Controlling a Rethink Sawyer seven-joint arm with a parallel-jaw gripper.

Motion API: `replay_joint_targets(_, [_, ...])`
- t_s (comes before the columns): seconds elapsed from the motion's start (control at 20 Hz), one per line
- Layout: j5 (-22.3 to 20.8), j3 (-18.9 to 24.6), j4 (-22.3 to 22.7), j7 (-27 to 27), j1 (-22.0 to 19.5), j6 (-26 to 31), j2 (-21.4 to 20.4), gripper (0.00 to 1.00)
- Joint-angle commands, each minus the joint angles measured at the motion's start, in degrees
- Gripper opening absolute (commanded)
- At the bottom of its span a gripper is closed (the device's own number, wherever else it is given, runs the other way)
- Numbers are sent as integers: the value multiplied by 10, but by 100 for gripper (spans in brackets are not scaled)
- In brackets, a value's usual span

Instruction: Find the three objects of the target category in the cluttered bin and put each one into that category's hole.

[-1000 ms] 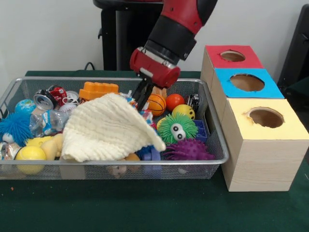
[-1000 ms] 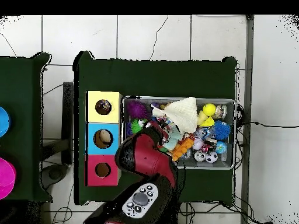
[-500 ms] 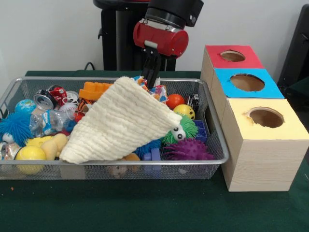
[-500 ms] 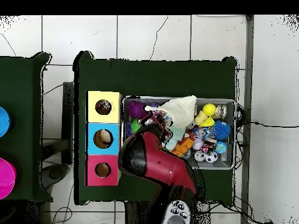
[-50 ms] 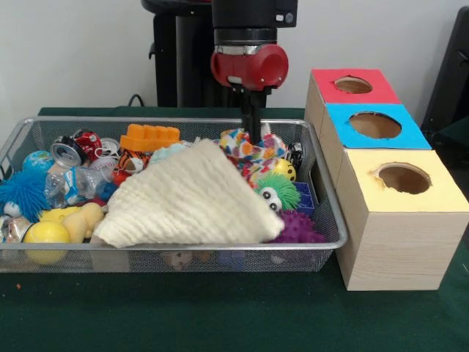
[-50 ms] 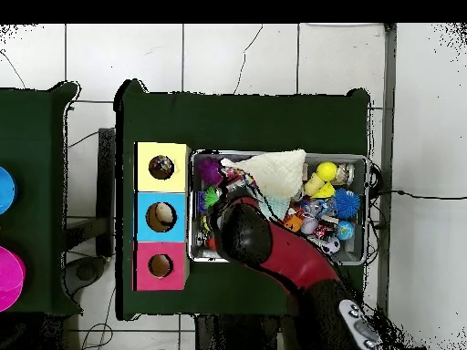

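Hanging slightly tilted over the bin (image 5: 322, 220), the gripper (image 5: 253, 132) pinched a multicoloured patterned cloth (image 5: 253, 150) at the bin's back right. That was the front view. A cream towel (image 5: 187, 202) lay draped over the middle clutter, just left of the cloth and touching it. A green fuzzy toy (image 5: 277, 192) with eyes sat beside the towel's right edge, a purple spiky ball (image 5: 297, 229) below it. An orange block (image 5: 150, 137) and a can (image 5: 68, 150) lay at the back left, a blue spiky ball (image 5: 22, 194) and a yellow ball (image 5: 45, 236) at the left end. Right of the bin stood 3 boxes on the green tabletop (image 5: 220, 315): red (image 5: 352, 99), blue (image 5: 374, 136) and yellow (image 5: 403, 220), each with 1 hole.

From overhead, the arm (image 6: 274, 251) covered the bin's (image 6: 360, 159) lower left part and hid the gripper. The towel (image 6: 278, 170) lay along the upper edge. The blue box's hole (image 6: 161, 217) held something pale.
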Motion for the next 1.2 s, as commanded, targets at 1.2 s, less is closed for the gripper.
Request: replay_joint_targets(1.2, [55, -48, 54, 134, 268, -51, 47, 0])
